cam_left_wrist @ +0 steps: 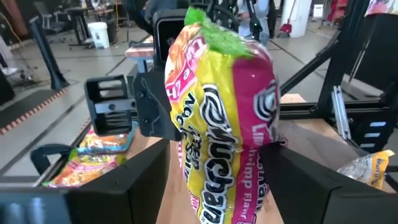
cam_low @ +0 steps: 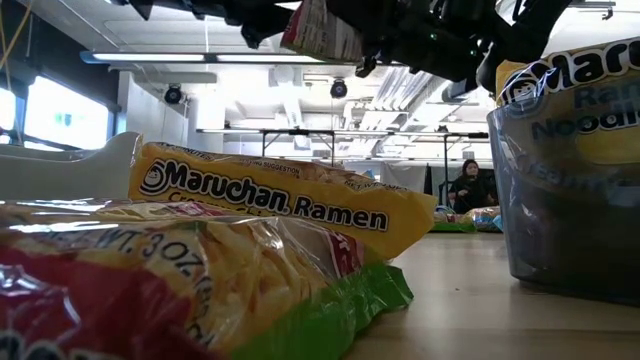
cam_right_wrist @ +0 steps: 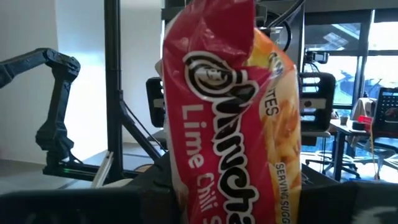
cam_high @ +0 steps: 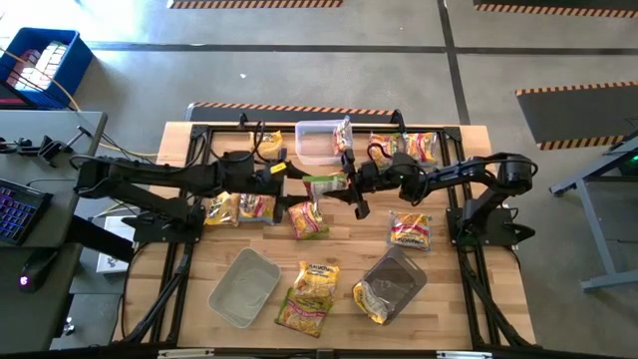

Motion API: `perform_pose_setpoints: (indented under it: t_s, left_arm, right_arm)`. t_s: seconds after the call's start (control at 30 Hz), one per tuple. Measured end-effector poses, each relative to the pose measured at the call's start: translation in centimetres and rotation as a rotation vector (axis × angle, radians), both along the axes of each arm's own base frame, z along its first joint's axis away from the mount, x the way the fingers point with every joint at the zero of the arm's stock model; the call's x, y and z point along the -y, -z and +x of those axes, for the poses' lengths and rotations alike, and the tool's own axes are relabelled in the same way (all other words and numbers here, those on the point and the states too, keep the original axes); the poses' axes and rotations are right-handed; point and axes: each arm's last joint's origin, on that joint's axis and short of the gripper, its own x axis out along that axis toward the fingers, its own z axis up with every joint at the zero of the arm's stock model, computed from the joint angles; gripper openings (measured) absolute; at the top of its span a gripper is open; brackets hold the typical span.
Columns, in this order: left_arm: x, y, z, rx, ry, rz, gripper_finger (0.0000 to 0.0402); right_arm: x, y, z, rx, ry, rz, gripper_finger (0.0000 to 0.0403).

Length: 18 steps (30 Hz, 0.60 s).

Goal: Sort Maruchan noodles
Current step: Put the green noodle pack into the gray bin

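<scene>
One Maruchan noodle packet (cam_high: 324, 182), pink and yellow with a green end, hangs in the air over the table's middle, between my two grippers. My right gripper (cam_high: 351, 185) comes from the table's right and is shut on it; its wrist view is filled by the red "Lime Chili" face (cam_right_wrist: 230, 112). My left gripper (cam_high: 297, 176) comes from the left and is open, one finger on each side of the packet (cam_left_wrist: 224, 112); whether they touch it I cannot tell. In the low view the packet (cam_low: 320, 30) shows high above the table. My right gripper pinches the packet's lower part (cam_right_wrist: 217, 186) between its two fingers, coming about level from the table's right. The packet stands up out of the fingers, roughly upright and clear of the table. The fingers' own bodies hide the exact place of contact.
Three tubs stand at the far middle (cam_high: 319, 140), near left (cam_high: 244, 286) and near right (cam_high: 394, 282). Loose packets lie left of centre (cam_high: 239, 207), at centre (cam_high: 309, 219), at the right (cam_high: 411, 229), near the front (cam_high: 317, 277) and at the far right (cam_high: 419, 147).
</scene>
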Motion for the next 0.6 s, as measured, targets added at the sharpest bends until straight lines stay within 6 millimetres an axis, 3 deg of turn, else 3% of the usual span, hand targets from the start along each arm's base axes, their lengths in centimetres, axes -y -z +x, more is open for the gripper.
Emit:
perform_pose_setpoints:
  t_s: [0.33,0.6]
  left_arm:
    - [0.3,-0.6,-0.2,0.018,0.071,-0.065,0.0217]
    - [0.8,-1.1,-1.0,0.010,0.029,-0.048,0.0229]
  right_arm:
    - [-0.4,-0.4,-0.1,0.046,-0.003,-0.008,0.0116]
    - [-0.1,-0.7,-0.2,0.084,0.026,-0.008,0.0117]
